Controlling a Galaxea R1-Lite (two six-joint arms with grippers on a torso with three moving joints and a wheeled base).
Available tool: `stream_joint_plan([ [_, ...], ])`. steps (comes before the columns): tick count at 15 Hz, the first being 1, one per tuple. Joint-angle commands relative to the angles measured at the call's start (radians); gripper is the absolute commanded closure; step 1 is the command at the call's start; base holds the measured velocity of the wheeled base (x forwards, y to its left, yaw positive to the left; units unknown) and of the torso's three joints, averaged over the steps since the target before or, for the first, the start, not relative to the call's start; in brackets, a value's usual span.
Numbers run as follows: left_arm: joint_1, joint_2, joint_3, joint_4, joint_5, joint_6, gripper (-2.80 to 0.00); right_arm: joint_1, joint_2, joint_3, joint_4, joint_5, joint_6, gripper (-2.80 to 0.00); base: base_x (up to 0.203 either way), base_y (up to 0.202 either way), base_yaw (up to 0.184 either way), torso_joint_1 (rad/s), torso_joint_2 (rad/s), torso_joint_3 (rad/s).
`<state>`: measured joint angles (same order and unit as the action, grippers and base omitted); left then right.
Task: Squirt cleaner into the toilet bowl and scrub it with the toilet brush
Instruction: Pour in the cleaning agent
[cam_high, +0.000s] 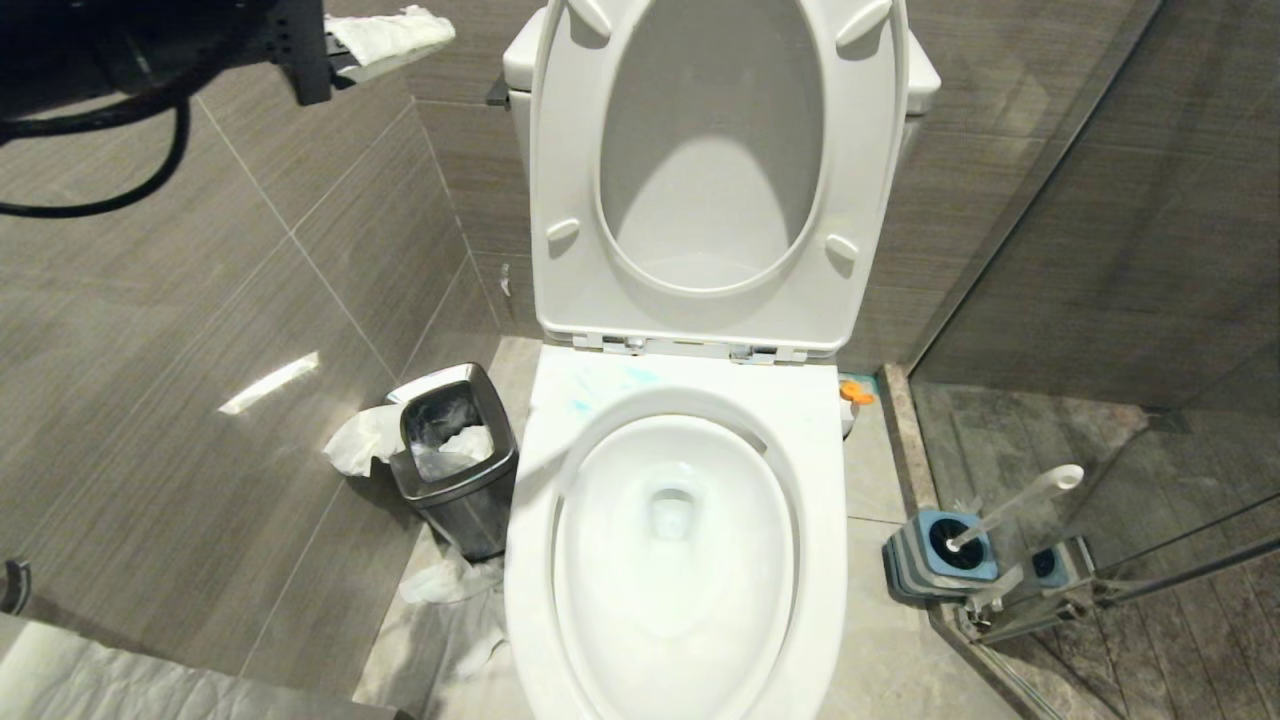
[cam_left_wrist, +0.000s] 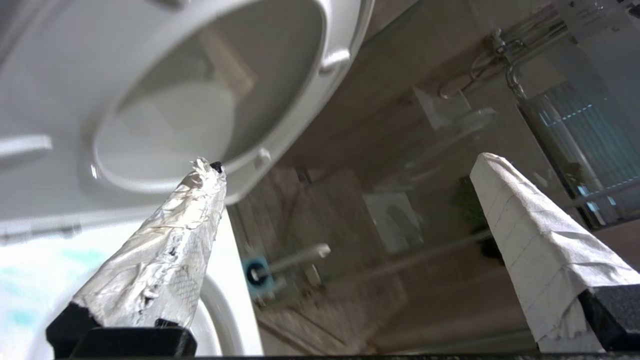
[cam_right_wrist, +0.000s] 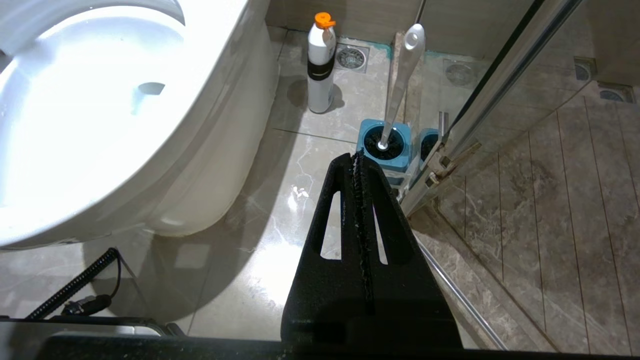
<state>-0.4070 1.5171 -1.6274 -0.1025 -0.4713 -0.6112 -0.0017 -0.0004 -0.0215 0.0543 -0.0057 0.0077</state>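
The toilet bowl stands in the middle with its seat and lid raised. Faint turquoise smears of cleaner lie on the rim behind the basin, also as cleaner in the left wrist view. The toilet brush rests in its grey, blue-topped holder on the floor to the right of the bowl. My left gripper hangs high at the upper left, open and empty, with one paper-wrapped finger showing. My right gripper is shut on nothing, out of the head view, some way in front of the toilet brush.
A steel waste bin with tissue stands left of the bowl, and more tissue lies on the floor. A white bottle with an orange cap stands behind the bowl. A glass shower partition closes off the right side.
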Motion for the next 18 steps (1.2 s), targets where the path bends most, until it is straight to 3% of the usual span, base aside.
stream_joint_plan([
  [1, 0.006, -0.139, 0.051, 0.13, -0.002, -0.028, -2.8, 0.0, 0.0, 0.0, 0.0, 0.0, 0.0, 0.0, 0.0, 0.0, 0.0, 0.0, 0.0, 0.0],
  [3, 0.029, -0.195, 0.113, 0.204, -0.001, -0.025, -2.8, 0.0, 0.0, 0.0, 0.0, 0.0, 0.0, 0.0, 0.0, 0.0, 0.0, 0.0, 0.0, 0.0],
  [4, 0.048, -0.214, 0.138, 0.229, -0.001, 0.01, -2.8, 0.0, 0.0, 0.0, 0.001, 0.0, 0.0, 0.0, 0.0, 0.0, 0.0, 0.0, 0.0, 0.0],
  [7, 0.089, -0.243, 0.195, 0.296, -0.002, 0.222, -2.8, 0.0, 0.0, 0.0, 0.0, 0.0, 0.0, 0.0, 0.0, 0.0, 0.0, 0.0, 0.0, 0.0],
  [8, 0.094, -0.248, 0.203, 0.312, -0.003, 0.262, -2.8, 0.0, 0.0, 0.0, 0.001, 0.0, 0.0, 0.0, 0.0, 0.0, 0.0, 0.0, 0.0, 0.0],
  [11, 0.094, -0.247, 0.225, 0.316, 0.0, 0.321, -2.8, 0.0, 0.0, 0.0, 0.0, 0.0, 0.0, 0.0, 0.0, 0.0, 0.0, 0.0, 0.0, 0.0],
  [15, 0.113, -0.255, 0.259, 0.31, 0.021, 0.45, -2.8, 0.0, 0.0, 0.0, -0.001, 0.0, 0.0, 0.0, 0.0, 0.0, 0.0, 0.0, 0.0, 0.0],
  [18, 0.142, -0.261, 0.259, 0.305, 0.041, 0.471, -2.8, 0.0, 0.0, 0.0, -0.001, 0.0, 0.0, 0.0, 0.0, 0.0, 0.0, 0.0, 0.0, 0.0],
])
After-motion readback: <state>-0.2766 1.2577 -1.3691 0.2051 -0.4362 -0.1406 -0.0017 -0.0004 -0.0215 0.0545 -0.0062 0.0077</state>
